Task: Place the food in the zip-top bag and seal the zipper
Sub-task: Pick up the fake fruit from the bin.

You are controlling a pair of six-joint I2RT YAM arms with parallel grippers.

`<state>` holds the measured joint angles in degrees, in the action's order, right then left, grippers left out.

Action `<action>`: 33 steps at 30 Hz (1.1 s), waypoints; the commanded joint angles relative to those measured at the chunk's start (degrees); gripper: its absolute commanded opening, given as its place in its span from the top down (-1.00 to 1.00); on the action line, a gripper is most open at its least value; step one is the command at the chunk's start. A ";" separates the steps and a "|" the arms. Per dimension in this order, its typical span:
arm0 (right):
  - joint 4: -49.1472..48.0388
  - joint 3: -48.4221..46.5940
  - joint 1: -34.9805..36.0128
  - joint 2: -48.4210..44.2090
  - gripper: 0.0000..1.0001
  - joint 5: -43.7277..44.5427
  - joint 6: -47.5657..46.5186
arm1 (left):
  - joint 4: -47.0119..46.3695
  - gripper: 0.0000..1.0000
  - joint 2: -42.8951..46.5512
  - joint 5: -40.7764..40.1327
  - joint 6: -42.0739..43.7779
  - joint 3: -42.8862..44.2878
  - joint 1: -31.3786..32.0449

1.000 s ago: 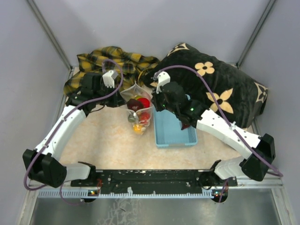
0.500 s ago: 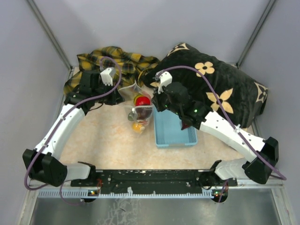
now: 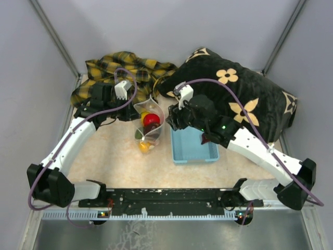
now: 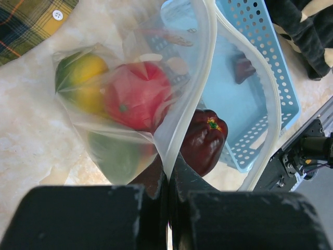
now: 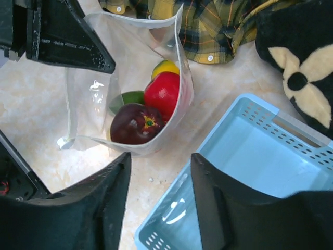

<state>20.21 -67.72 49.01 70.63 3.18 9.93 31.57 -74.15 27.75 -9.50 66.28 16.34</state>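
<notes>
The zip-top bag [image 3: 148, 125] [image 4: 156, 57] [image 5: 99, 99] stands on the table with its mouth open. Its whitish zipper [image 4: 207, 67] strip curves round the rim. Inside it lies the food: a red fruit [image 5: 164, 91] [image 4: 138, 96], a yellow one [image 5: 165, 66] [image 4: 86, 78], a green piece [image 5: 130, 97] and a dark maroon one [image 5: 136, 124] [image 4: 205, 140]. My left gripper [image 4: 169, 169] [image 3: 134, 107] is shut on the bag's rim at its left. My right gripper [image 5: 160, 192] [image 3: 173, 121] hovers open and holds nothing, just right of the bag, over the basket's edge.
A light-blue plastic basket [image 3: 195, 148] [image 5: 250, 166] sits right of the bag, with a small dark piece [image 4: 243, 67] in it. A yellow plaid cloth [image 3: 125, 67] and a black flowered cushion [image 3: 234, 94] lie along the back.
My right gripper has opened and drawn back from the bag's mouth toward the basket. The bag has shifted slightly left. The left gripper keeps its hold on the rim.
</notes>
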 commanded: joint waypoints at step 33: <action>1.30 18.38 -13.18 13.52 -0.35 19.42 0.96 | -2.22 1.00 0.65 4.49 0.61 -0.96 -0.25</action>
<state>25.39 -49.06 36.60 82.02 21.37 11.81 31.09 -74.15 30.74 -9.37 65.82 16.34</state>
